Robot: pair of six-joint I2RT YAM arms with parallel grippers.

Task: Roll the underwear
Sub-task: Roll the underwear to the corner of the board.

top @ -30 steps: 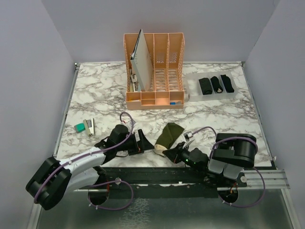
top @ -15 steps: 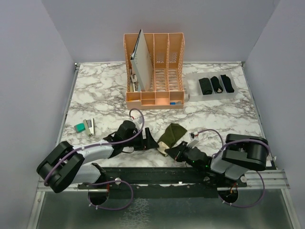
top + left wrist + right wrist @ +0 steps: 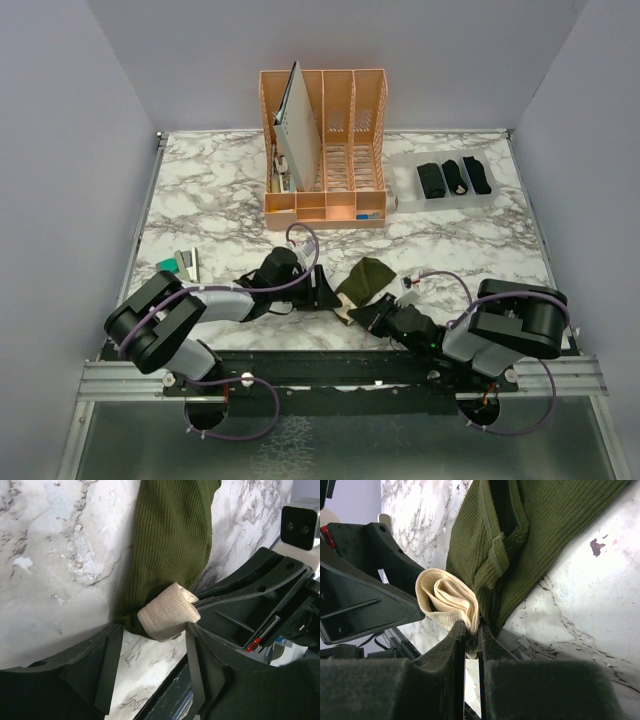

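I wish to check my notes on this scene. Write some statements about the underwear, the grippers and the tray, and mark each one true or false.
1. The right gripper is shut on the cream waistband of the olive-green underwear. True.
2. The left gripper has its jaws apart, one on each side of that waistband. True.
3. The olive-green underwear lies in the clear tray. False: it lies on the table near the arms; the tray holds three black rolls.
4. The teal block lies beside the clear tray. False: it lies at the table's left side, far from the tray.
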